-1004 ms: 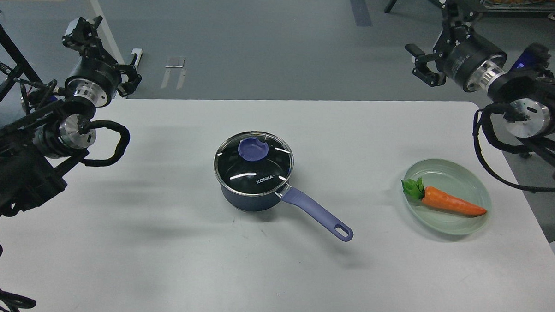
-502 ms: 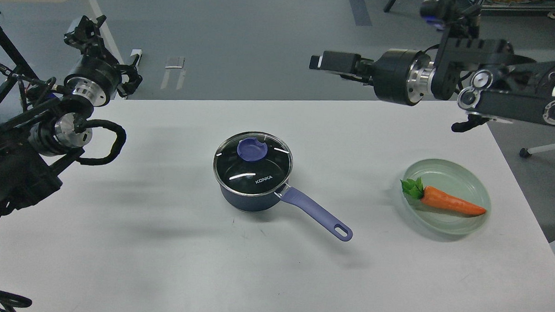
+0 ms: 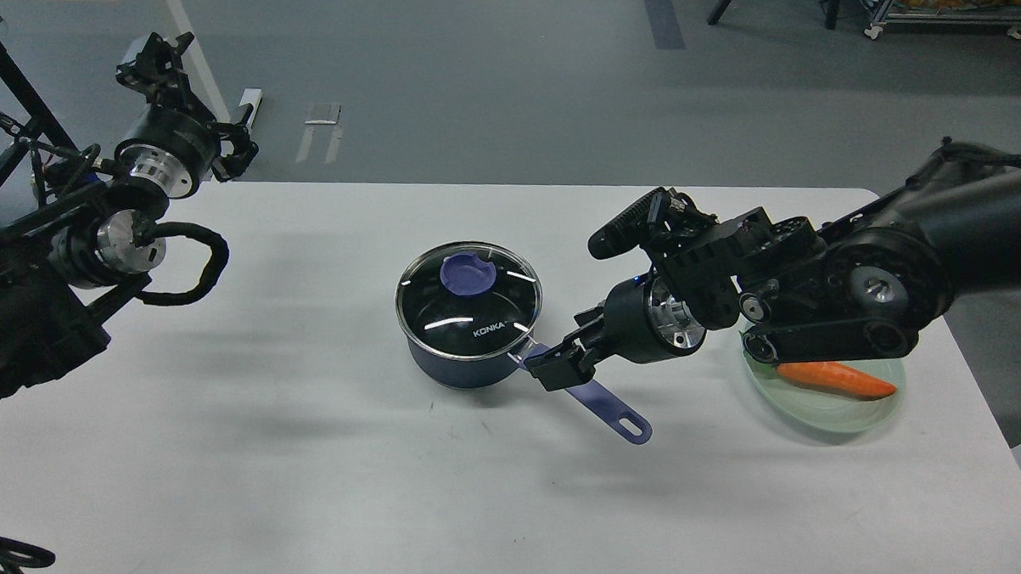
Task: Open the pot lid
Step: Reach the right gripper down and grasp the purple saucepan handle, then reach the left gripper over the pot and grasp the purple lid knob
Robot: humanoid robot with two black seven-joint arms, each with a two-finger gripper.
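Note:
A dark blue pot (image 3: 461,366) stands mid-table with its glass lid (image 3: 469,313) on it; the lid has a purple knob (image 3: 467,276). The pot's purple handle (image 3: 610,411) points to the front right. My right gripper (image 3: 569,350) is low over the handle's root, just right of the pot, and hides part of the handle. Its jaws look apart, and I cannot tell whether they touch the handle. My left gripper (image 3: 158,52) is raised beyond the table's far left corner, dark and small, well away from the pot.
A pale green plate (image 3: 837,413) holding an orange carrot (image 3: 838,380) sits at the right, partly hidden behind my right arm (image 3: 850,290). The white table (image 3: 301,450) ends at the right, just past the plate.
My right arm has swung down from high at the back right to the pot's handle. The pot, lid and plate have not moved. The left arm has barely moved.

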